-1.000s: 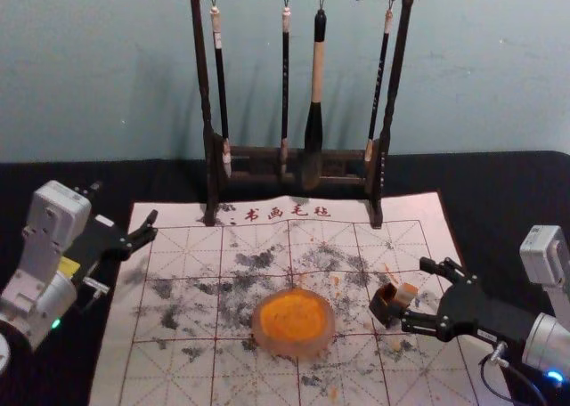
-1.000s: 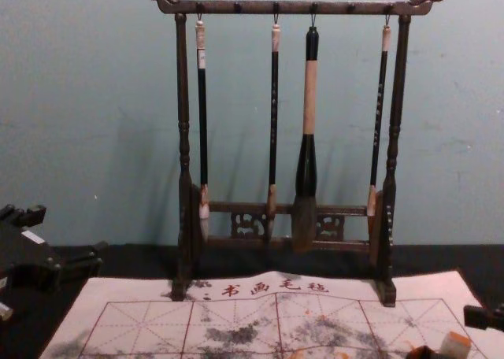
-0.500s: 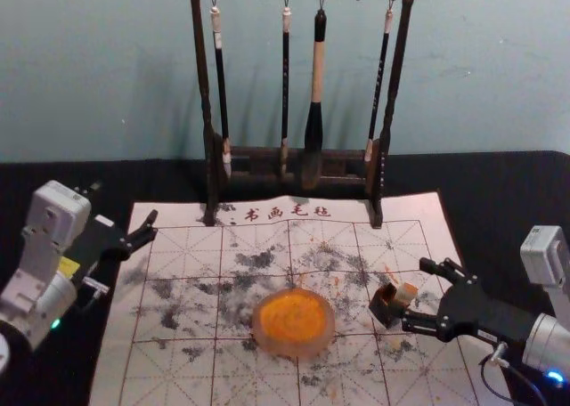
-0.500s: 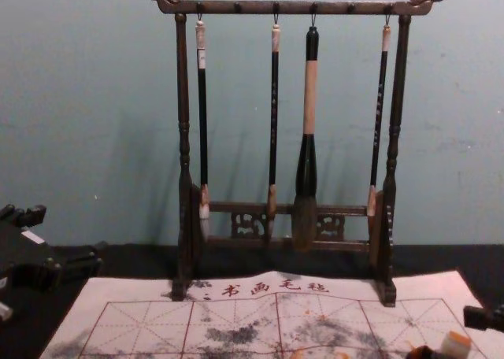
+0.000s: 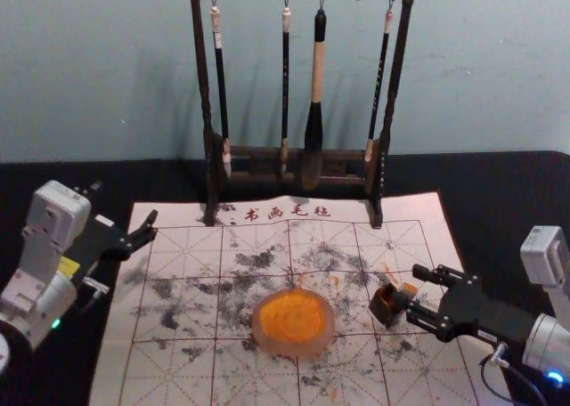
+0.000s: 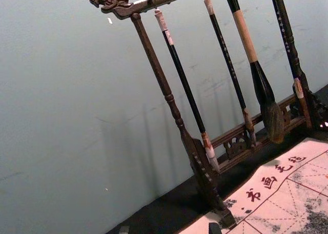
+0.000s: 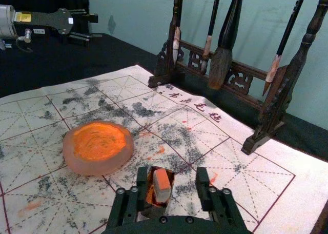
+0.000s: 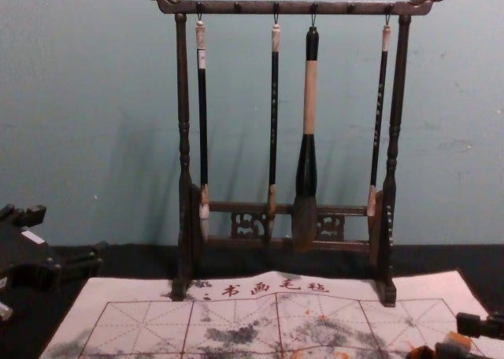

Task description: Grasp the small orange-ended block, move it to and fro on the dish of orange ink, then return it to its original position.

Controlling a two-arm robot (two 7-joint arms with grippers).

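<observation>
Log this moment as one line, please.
right end effector: open around orange-ended block; block: in dark holder; grip: not closed

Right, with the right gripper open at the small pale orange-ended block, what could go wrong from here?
The block sits nearer one finger of the right gripper, so closing might shove it sideways. It also sits in a small dark open box, which the fingers could catch and tip.
</observation>
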